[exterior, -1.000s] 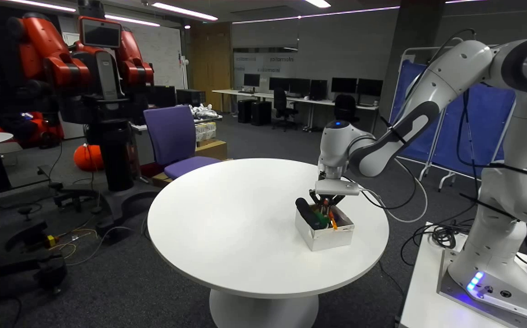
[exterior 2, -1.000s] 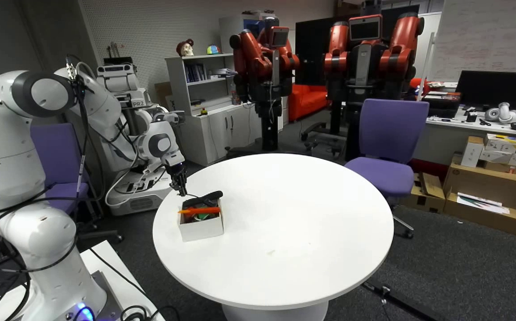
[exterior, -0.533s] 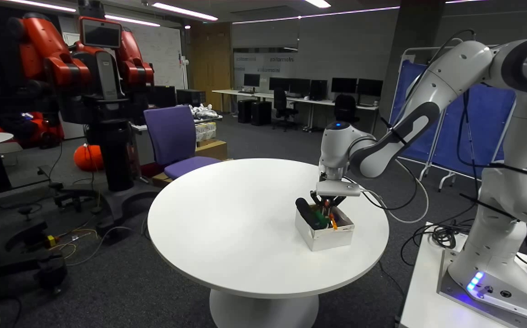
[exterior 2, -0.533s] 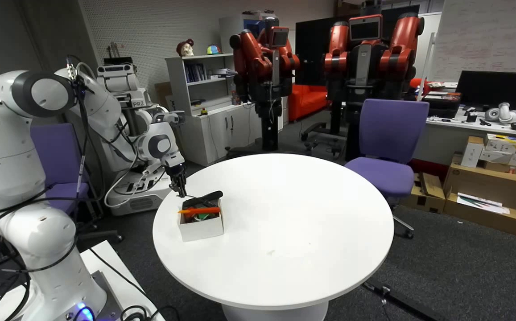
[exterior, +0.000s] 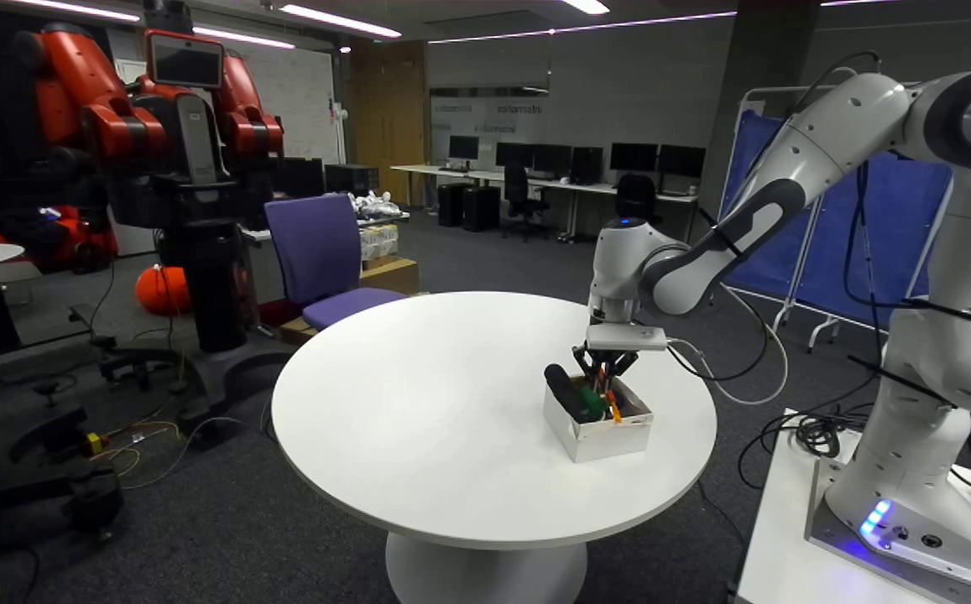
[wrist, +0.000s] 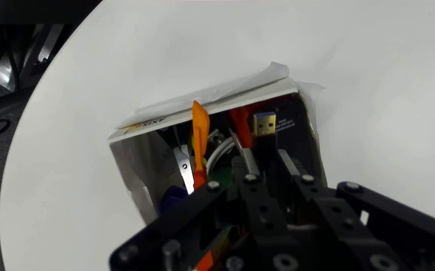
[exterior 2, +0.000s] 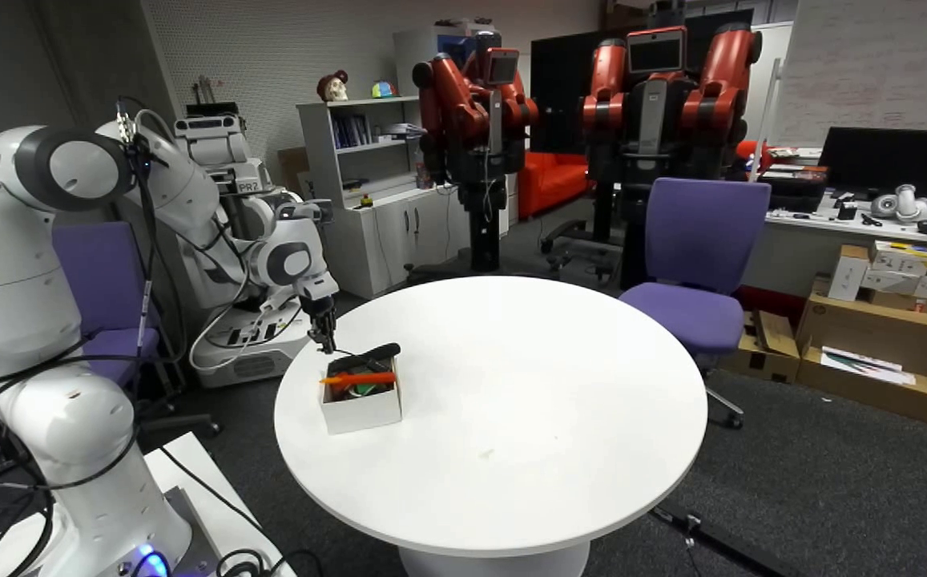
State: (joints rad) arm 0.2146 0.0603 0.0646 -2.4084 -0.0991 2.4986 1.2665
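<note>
My gripper (wrist: 269,162) points down at a white open box (exterior: 611,442) and is shut on a black USB plug (wrist: 264,126), whose gold metal end sticks out past the fingertips. In an exterior view the gripper (exterior 2: 325,344) hangs by the box's far edge, and a thin dark line runs from there to the contents. Inside lie an orange-red tool (wrist: 200,128), scissors (wrist: 184,165), a white cable loop (wrist: 219,150), something dark purple (wrist: 172,196) and a green thing (exterior: 592,404). A black rounded object (exterior: 567,393) leans over the rim. The plug's lower part is hidden by the fingers.
The box stands near the edge of a round white table (exterior: 418,419). A purple chair (exterior 2: 695,304) is beside the table. Torn white paper flaps (wrist: 217,90) stick out from the box rim. Black cables hang along the arm (exterior: 754,218).
The gripper and wrist have shifted slightly above the box, with a small tilt of the hand. The jaws keep the same spacing, and the box and its visible contents stay in place.
</note>
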